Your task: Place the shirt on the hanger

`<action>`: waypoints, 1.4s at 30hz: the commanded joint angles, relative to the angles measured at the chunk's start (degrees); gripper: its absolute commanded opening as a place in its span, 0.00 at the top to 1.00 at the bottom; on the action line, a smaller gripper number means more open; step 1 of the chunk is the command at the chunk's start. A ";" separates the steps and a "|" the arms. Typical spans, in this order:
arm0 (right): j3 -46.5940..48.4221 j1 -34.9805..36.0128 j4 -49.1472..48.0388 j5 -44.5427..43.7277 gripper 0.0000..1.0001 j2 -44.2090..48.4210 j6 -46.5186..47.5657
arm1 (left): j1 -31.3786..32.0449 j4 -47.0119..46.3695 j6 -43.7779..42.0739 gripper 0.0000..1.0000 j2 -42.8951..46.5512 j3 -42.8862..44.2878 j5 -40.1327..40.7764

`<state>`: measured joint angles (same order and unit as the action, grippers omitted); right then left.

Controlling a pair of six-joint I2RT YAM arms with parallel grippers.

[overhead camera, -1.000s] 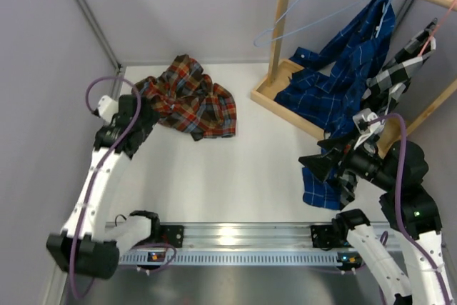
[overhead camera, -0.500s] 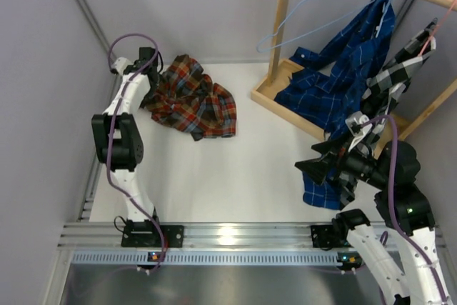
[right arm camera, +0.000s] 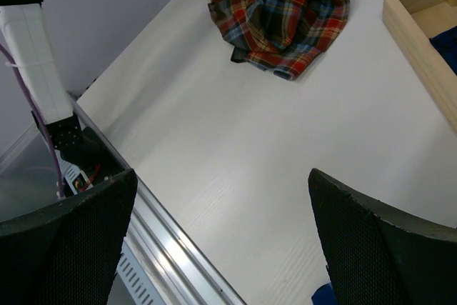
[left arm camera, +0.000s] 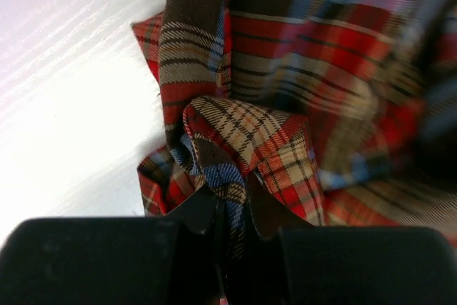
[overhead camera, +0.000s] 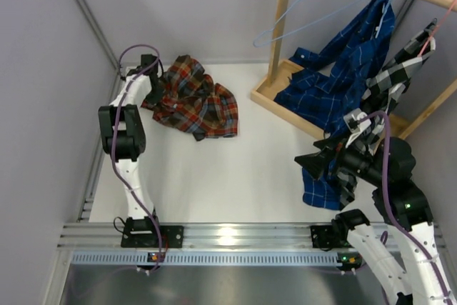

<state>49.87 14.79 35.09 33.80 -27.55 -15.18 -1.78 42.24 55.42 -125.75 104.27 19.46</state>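
Observation:
The red, orange and brown plaid shirt [overhead camera: 194, 101] lies crumpled at the far left of the white table; it also shows in the right wrist view [right arm camera: 282, 5]. My left gripper [overhead camera: 153, 91] sits at the shirt's left edge, shut on a pinched fold of the plaid cloth [left arm camera: 232, 183]. The thin light-blue wire hanger [overhead camera: 314, 8] hangs from the wooden rail at the top right. My right gripper [overhead camera: 315, 163] hovers open above the table's right side, well away from the shirt, its wide fingers [right arm camera: 371, 241] holding nothing.
A wooden rack [overhead camera: 284, 30] with a tray base [overhead camera: 268, 98] stands at the back right. A dark blue check shirt [overhead camera: 350, 69] and a black-and-white check shirt [overhead camera: 400, 69] hang on it. Grey walls close in the left and back. A metal rail [overhead camera: 228, 237] runs along the near edge.
My left arm came down to the shirt's left edge, and its gripper closed on a fold of the cloth. The right arm barely moved.

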 commanded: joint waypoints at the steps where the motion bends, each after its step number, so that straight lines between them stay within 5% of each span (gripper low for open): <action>1: -0.12 1.47 -3.45 -2.69 0.00 -0.84 1.12 | 0.90 -1.54 -7.31 1.00 10.34 3.92 -3.54; 7: 1.11 1.39 -3.45 -1.20 0.01 -2.86 0.86 | 7.48 -3.22 -31.22 1.00 21.24 5.78 -22.00; 12: 1.11 1.47 -5.82 1.88 0.01 -4.00 -0.29 | 26.36 -2.86 -44.87 1.00 37.13 -8.08 -14.64; 18: -0.38 1.56 -9.60 2.14 0.00 -6.72 -0.73 | 43.86 -7.95 -44.78 1.00 62.71 -33.99 -27.27; 20: -1.70 1.82 -12.83 3.89 0.01 -8.21 -1.17 | 48.34 -7.79 -42.96 1.00 68.35 -37.89 -23.72; 25: -7.31 7.78 -23.65 6.11 0.01 -14.27 -3.28 | 48.80 -4.62 -33.90 1.00 69.34 -43.71 -6.29; 29: -6.28 27.16 -25.68 -11.88 0.01 -26.31 0.67 | 48.80 -4.62 -25.90 1.00 65.56 -45.29 -2.51; 32: -8.46 34.06 -31.55 -20.60 0.01 -30.28 -2.47 | 48.80 -4.80 -20.81 1.00 65.37 -46.52 1.36; 37: -13.65 40.13 -48.59 -28.52 0.10 -36.85 -9.42 | 48.80 -5.94 -19.12 1.00 67.65 -47.05 2.50; 42: -11.82 43.83 -55.83 -28.35 0.25 -45.65 -12.50 | 48.80 -5.85 -18.77 1.00 70.20 -46.79 3.30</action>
<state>36.03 56.16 -8.36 8.40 -69.87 -24.18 47.05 38.59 34.72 -58.06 56.95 20.25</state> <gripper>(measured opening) 0.781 0.120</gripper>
